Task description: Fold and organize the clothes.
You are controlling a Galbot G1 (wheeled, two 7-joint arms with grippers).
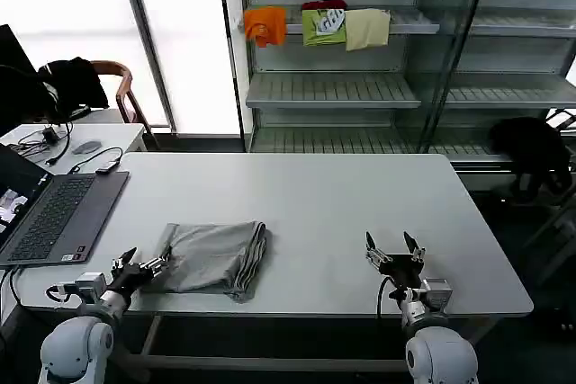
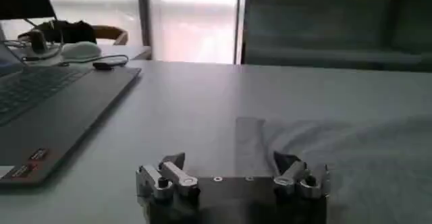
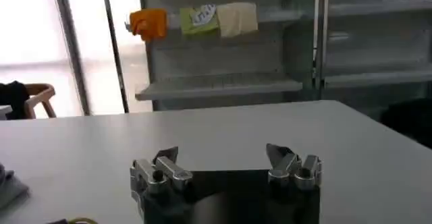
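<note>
One grey shirt (image 1: pixel 214 258) lies folded into a compact rectangle on the tabletop (image 1: pixel 360 204), near its front-left edge, so folding looks done. Left gripper (image 1: pixel 144 269) sits just beside its edge, jaws open and empty; right gripper (image 1: pixel 394 251) hovers well apart, jaws open, so only tidying or placement seems left.

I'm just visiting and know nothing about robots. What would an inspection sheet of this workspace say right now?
Surface: white table, mostly bare.
Job's things: one grey shirt, folded, near the front edge on the robot's left.
Clutter: open laptop at the table's left end.
Grippers: left gripper open, at the shirt's left edge; right gripper open over bare table, apart from the shirt.
Cables: black cable running to the laptop's far corner.
Surroundings: shelving behind, with orange, green and cream garments; side desk and chair at left.
</note>
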